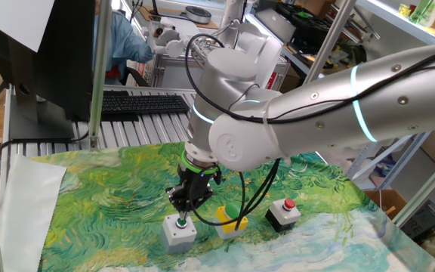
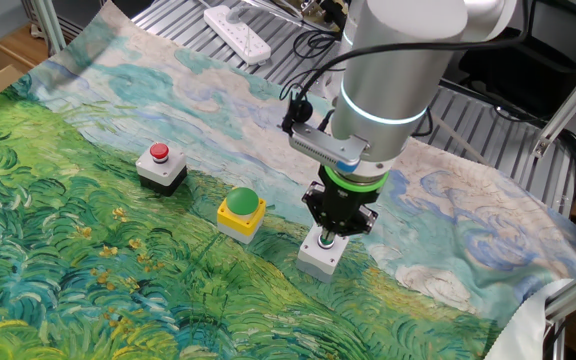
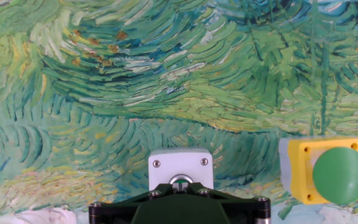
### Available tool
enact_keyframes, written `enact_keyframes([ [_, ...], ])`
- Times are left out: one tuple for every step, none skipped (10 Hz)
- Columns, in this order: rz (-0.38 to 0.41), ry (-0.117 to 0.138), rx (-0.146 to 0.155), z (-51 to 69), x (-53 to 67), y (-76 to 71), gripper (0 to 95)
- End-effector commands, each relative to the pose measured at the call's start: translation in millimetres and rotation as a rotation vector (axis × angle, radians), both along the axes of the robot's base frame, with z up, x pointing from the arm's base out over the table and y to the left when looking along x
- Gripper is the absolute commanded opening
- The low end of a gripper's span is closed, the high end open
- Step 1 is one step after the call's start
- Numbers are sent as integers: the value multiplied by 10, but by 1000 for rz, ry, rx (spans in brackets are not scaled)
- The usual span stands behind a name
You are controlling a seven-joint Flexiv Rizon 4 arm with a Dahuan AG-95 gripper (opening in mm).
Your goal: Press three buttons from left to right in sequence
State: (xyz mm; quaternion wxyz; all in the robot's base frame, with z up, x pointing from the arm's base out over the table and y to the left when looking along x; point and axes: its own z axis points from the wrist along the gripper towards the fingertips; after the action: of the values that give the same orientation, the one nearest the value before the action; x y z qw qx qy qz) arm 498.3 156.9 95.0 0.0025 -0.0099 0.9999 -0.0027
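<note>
Three buttons stand in a row on the painted cloth. The grey box (image 1: 178, 233) (image 2: 320, 256) (image 3: 180, 165) has a small green button in a white ring. Beside it is the yellow box with a green dome (image 1: 231, 221) (image 2: 240, 210) (image 3: 328, 171), then the black box with a red button (image 1: 283, 212) (image 2: 161, 165). My gripper (image 1: 185, 214) (image 2: 328, 236) (image 3: 180, 185) points straight down over the grey box. Its fingers are shut together, with the tips right at the small green button and covering part of it.
The Van Gogh style cloth (image 1: 104, 196) covers the table. A black keyboard (image 1: 142, 102) lies behind it and a white power strip (image 2: 238, 30) lies on the slatted top. A metal frame post (image 1: 99, 68) stands at the back left. A cable loops from the wrist near the yellow box.
</note>
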Motion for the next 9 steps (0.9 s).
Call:
enact_keyframes([
  [-3,-1,0,-34,-10,-2,0],
  [-8,-1,2,-72,-10,0,0],
  [-10,-1,3,-99,-8,1,0],
  [-13,-2,5,-137,-5,3,0],
  [-14,-1,6,-185,1,4,0],
  [-13,2,6,-198,2,4,0],
  [-18,0,6,-197,2,5,0],
  [-20,14,1,-160,-2,4,0],
  [-10,46,-2,7,-20,-7,0],
])
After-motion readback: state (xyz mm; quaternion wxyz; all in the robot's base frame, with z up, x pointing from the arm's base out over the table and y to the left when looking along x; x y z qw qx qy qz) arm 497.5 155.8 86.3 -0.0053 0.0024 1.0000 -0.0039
